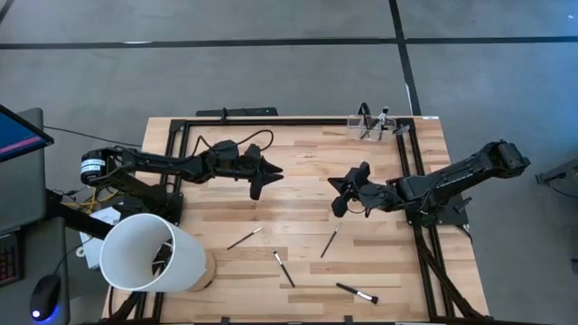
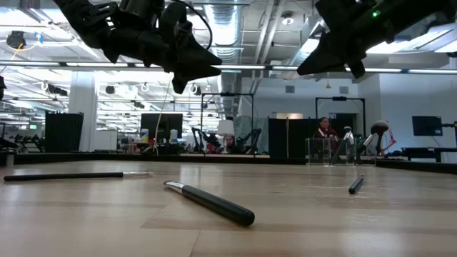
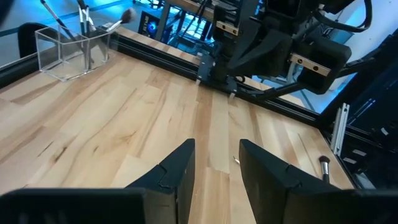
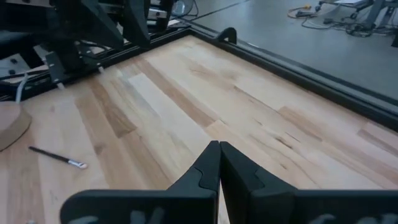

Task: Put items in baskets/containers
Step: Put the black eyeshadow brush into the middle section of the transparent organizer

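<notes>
Four thin dark makeup brushes lie flat on the wooden table: one, one, one and one near the near edge. The small clear holder stands at the far right edge with several brushes upright in it; the left wrist view also shows the holder. My left gripper hovers open above the table's middle. My right gripper hovers shut to the right of it. Neither holds anything.
A big white tub stands upright at the near left corner. A black frame rail runs along the far edge and another rail along the right side. Bare wood lies between the two grippers.
</notes>
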